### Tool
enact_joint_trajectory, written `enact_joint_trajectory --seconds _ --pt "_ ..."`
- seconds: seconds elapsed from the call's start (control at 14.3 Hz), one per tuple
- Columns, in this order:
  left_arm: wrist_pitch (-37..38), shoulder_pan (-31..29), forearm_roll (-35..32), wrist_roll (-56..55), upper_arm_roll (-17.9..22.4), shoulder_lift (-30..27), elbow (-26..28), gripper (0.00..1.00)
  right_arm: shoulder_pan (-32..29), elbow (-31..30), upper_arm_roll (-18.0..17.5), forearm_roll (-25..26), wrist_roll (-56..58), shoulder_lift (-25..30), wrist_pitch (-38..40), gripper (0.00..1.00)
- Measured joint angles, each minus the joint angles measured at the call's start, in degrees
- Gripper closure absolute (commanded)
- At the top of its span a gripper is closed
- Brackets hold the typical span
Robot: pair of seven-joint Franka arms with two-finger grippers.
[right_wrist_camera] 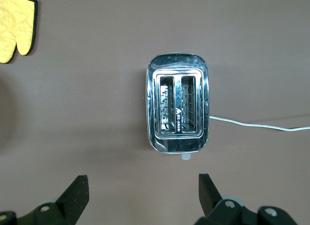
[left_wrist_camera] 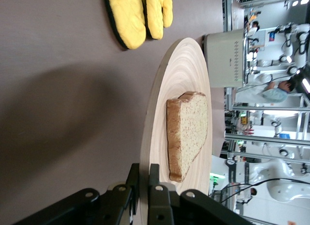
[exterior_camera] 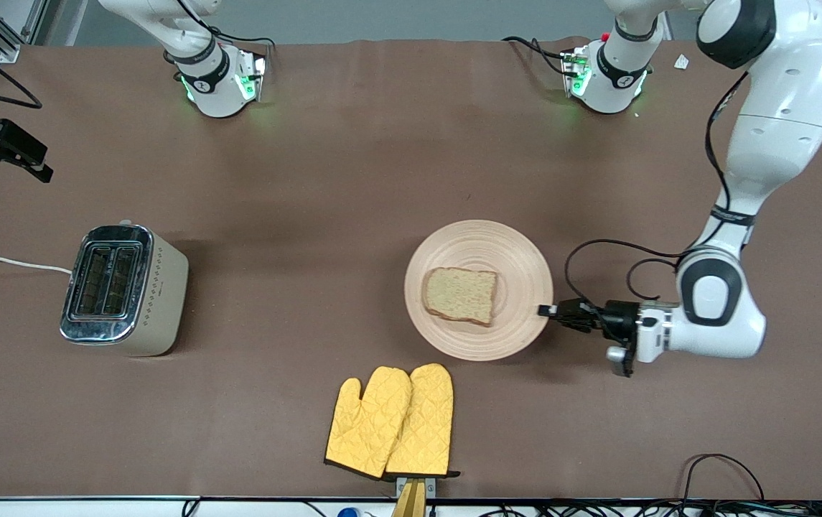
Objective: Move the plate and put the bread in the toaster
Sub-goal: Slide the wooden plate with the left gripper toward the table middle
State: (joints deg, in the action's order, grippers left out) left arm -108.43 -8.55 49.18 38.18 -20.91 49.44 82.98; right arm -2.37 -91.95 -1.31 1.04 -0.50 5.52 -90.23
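The beige wooden plate [exterior_camera: 482, 244] is held up over mid-table with the bread [exterior_camera: 461, 294] flat on it. My left gripper [exterior_camera: 545, 310] is at the plate's rim on the side toward the left arm's end, shut on that rim. In the left wrist view the gripper [left_wrist_camera: 144, 174] clamps the edge of the plate [left_wrist_camera: 179, 74], with the bread [left_wrist_camera: 189, 128] just past the fingers. The toaster [exterior_camera: 123, 287] stands toward the right arm's end, slots empty. My right gripper [exterior_camera: 30, 161] hangs open and empty high over the table by the toaster; in its wrist view the gripper [right_wrist_camera: 143, 186] looks down on the toaster [right_wrist_camera: 178, 108].
Two yellow oven mitts [exterior_camera: 393, 420] lie nearer the front camera than the plate, and show in the left wrist view [left_wrist_camera: 138, 14]. The toaster's white cord [exterior_camera: 8, 262] runs off the table's edge at the right arm's end. Bare brown tabletop lies between toaster and plate.
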Motion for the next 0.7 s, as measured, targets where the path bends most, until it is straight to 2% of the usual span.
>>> enact_joint_trajectory --seconds 0.35,0.7 --pt "-8.82 7.56 5.13 0.0 0.06 1.26 1.24 0.98 0.0 0.0 0.0 0.0 0.0 0.0 0.02 0.0" --pt "-12.1 11.1 8.88 0.12 0.09 4.61 1.56 0.98 0.0 0.0 0.0 0.0 0.0 0.0 0.05 0.0"
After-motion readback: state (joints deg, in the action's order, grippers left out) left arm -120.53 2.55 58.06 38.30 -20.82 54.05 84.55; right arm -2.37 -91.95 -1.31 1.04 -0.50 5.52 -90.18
